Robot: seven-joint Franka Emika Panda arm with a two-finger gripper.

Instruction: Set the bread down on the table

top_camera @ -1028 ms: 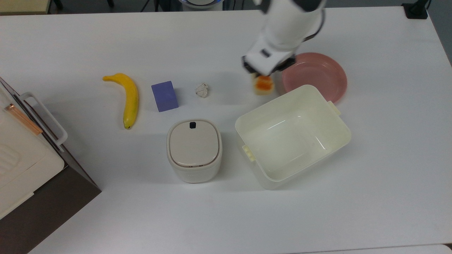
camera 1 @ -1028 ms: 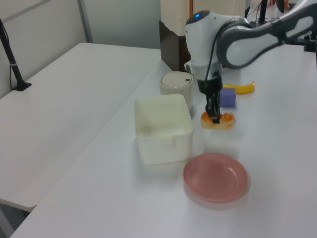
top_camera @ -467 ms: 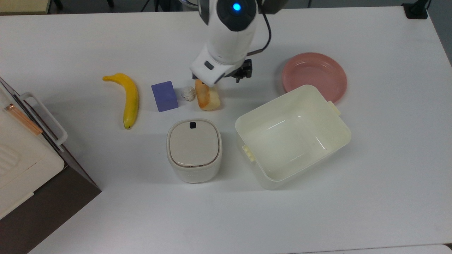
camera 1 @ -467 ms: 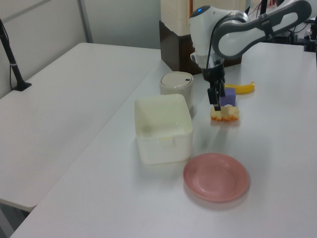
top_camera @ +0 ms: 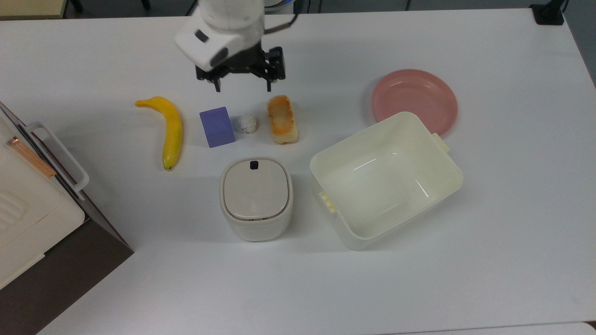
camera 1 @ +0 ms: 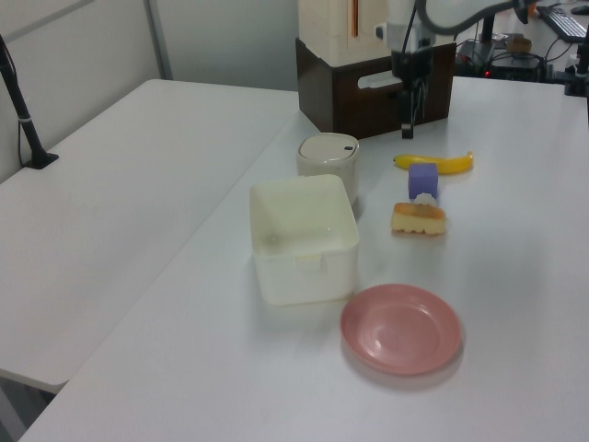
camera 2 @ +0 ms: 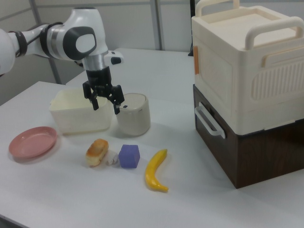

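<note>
The bread (top_camera: 282, 119) lies flat on the white table (top_camera: 503, 242), glazed crust up, just right of a crumpled white paper ball (top_camera: 247, 123) in the top view. It also shows as the bread (camera 1: 419, 219) in the left view and the bread (camera 2: 97, 152) in the right view. My gripper (top_camera: 242, 85) hangs open and empty above the table, behind the bread and the purple block (top_camera: 217, 126), raised well clear of them. The right view has the gripper (camera 2: 105, 106) with fingers spread wide.
A yellow banana (top_camera: 170, 130) lies left of the block in the top view. A lidded cream container (top_camera: 256, 197) and an open cream bin (top_camera: 386, 179) stand in front, a pink plate (top_camera: 414, 100) to the right. A brown-and-cream appliance (top_camera: 32, 204) sits at the left edge.
The gripper carried the bread leftward from beside the plate, set it down next to the paper ball, let go, opened, and moved up and to the top view's left.
</note>
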